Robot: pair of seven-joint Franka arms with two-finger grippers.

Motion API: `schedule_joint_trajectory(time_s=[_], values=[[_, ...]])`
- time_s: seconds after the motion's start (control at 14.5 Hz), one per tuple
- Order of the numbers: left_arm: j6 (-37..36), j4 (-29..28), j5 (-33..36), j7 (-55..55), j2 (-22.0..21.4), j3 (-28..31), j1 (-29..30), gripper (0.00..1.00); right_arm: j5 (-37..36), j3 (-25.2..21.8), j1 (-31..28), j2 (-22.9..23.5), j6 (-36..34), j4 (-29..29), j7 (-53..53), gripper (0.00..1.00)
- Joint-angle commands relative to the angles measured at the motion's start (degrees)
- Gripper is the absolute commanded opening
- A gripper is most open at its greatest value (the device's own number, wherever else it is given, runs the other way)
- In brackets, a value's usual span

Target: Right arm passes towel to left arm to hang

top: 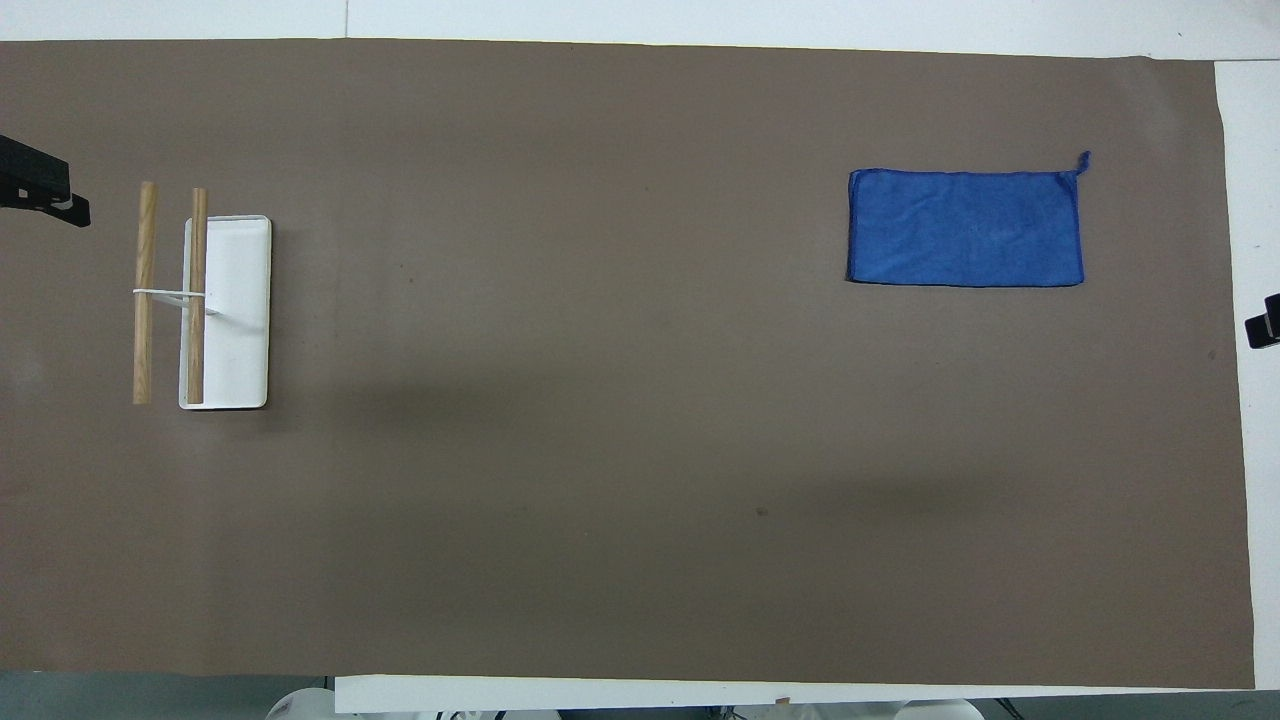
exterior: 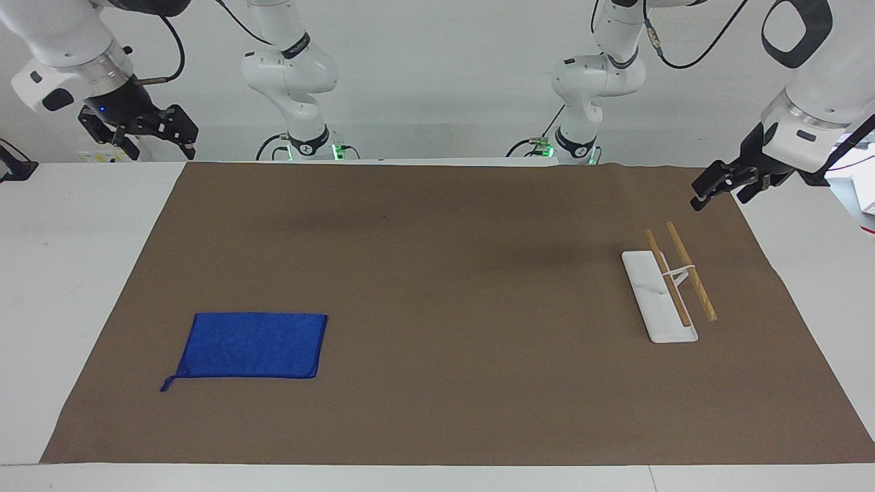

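The bright-blue towel [exterior: 253, 345] [top: 965, 228] lies flat on the brown mat toward the right arm's end of the table, with its corner loop pointing away from the robots. My right gripper [exterior: 147, 140] [top: 1262, 322] is open and empty. It hangs high over the white table beside the mat, well apart from the towel. My left gripper [exterior: 718, 197] [top: 45, 190] is open and empty. It hangs over the mat's edge at the left arm's end, beside the rack. The white rack [exterior: 666, 294] [top: 235, 300] carries two wooden bars [exterior: 690, 280].
The brown mat [exterior: 444, 273] [top: 600, 450] covers most of the white table [exterior: 68, 239]. The rack stands toward the left arm's end. Both arm bases stand at the robots' edge of the table.
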Motion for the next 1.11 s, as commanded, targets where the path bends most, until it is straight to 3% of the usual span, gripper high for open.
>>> schedule_joint_trajectory(time_s=[0.0, 0.41, 0.62, 0.76, 1.04], values=[[1.5, -2.2, -0.7, 0.9, -1.7, -0.2, 0.7, 1.0, -0.7, 0.3, -0.4, -0.8, 1.1, -1.7, -0.4, 1.0], [1.4, -2.1, -0.7, 0.9, -1.7, -0.2, 0.7, 1.0, 0.2, 0.1, -1.3, -1.9, 0.4, -3.0, -1.2, 1.0], [1.4, -2.2, -0.7, 0.9, -1.7, -0.2, 0.7, 1.0, -0.1, 0.3, -0.3, -0.8, 3.3, -3.6, -0.4, 1.0], [1.4, -2.1, -0.7, 0.9, -1.7, -0.2, 0.7, 1.0, 0.2, 0.9, -0.3, 3.4, 6.7, -2.8, 0.9, 1.0], [1.4, -2.2, -0.7, 0.9, -1.7, -0.2, 0.7, 1.0, 3.1, 3.8, 0.6, 14.9, 21.6, -3.0, 5.5, 1.0]])
